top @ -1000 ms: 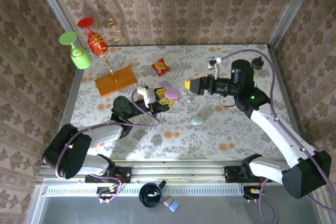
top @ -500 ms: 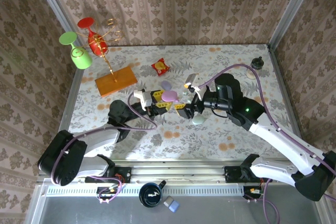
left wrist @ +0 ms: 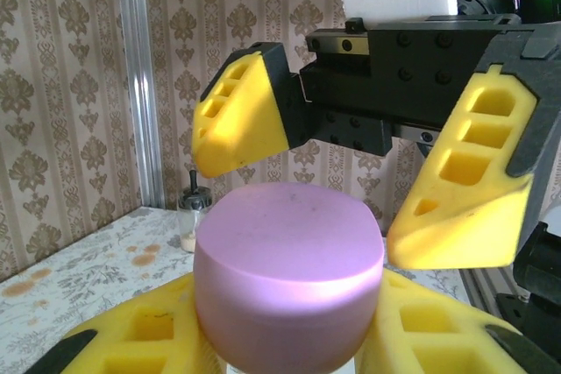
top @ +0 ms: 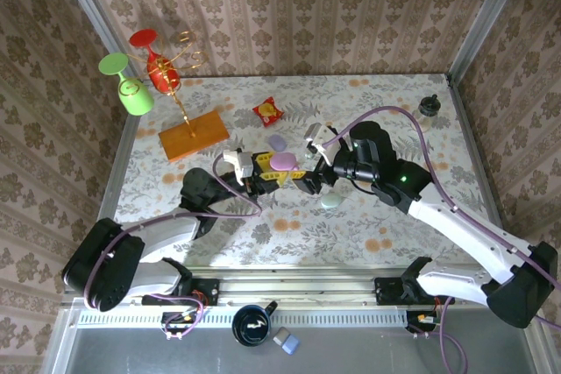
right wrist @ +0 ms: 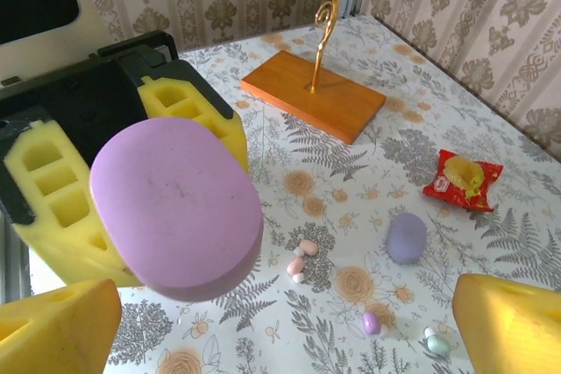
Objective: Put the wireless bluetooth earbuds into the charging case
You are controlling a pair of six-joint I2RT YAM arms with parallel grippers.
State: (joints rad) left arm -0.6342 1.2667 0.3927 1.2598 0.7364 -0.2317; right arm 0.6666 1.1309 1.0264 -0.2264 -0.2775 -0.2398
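My left gripper (top: pixel 273 168) is shut on a pink pebble-shaped charging case (top: pixel 282 161), lid closed, held above the table. The left wrist view has the case (left wrist: pixel 289 273) between my yellow fingers (left wrist: pixel 131 339). My right gripper (top: pixel 309 179) is open and faces it, its fingers (left wrist: pixel 241 120) spread just beyond the case. In the right wrist view the case (right wrist: pixel 175 208) sits close ahead. On the table below lie the earbuds: two pink ones (right wrist: pixel 302 256), a lilac one (right wrist: pixel 371 323) and a whitish-green one (right wrist: pixel 436 343).
A closed lilac case (top: pixel 278 142) and a mint case (top: pixel 330 201) lie on the floral table. A red-and-yellow snack packet (top: pixel 267 111) is behind them. A wooden-based stand (top: pixel 193 133) with coloured glasses is at the back left, a small bottle (top: pixel 429 104) at the back right.
My right arm has turned its wrist and come down a little, bringing its open gripper up to the pink case. The left gripper still holds the case and has shifted slightly.
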